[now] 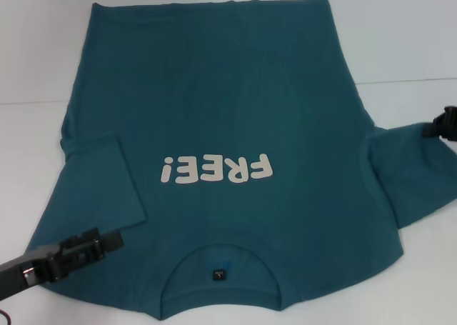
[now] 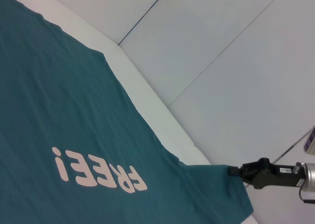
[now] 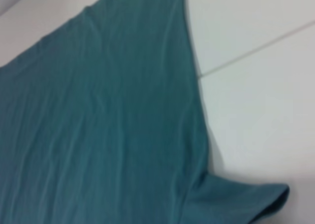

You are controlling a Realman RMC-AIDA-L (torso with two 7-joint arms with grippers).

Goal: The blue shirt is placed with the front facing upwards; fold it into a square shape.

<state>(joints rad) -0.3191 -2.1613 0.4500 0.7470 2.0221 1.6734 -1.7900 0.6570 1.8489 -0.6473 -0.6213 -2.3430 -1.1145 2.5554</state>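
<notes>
One sleeve (image 1: 107, 178) folded inward on blue shirt (image 1: 228, 111) | left gripper (image 1: 89, 248) beside it, right gripper (image 1: 444, 123) at other sleeve, left fingers' state cannot be told, right fingers shut on the sleeve | body folds judged outstanding.

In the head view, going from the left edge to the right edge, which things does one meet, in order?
Left gripper → folded-in left sleeve → cream "FREE!" lettering on the blue shirt → spread right sleeve → right gripper.

The blue shirt (image 1: 235, 103) is dark teal with cream "FREE!" lettering (image 1: 216, 171) and a small dark collar label (image 1: 218, 273). The table (image 1: 407, 46) beneath is white. Both grippers are black.
</notes>
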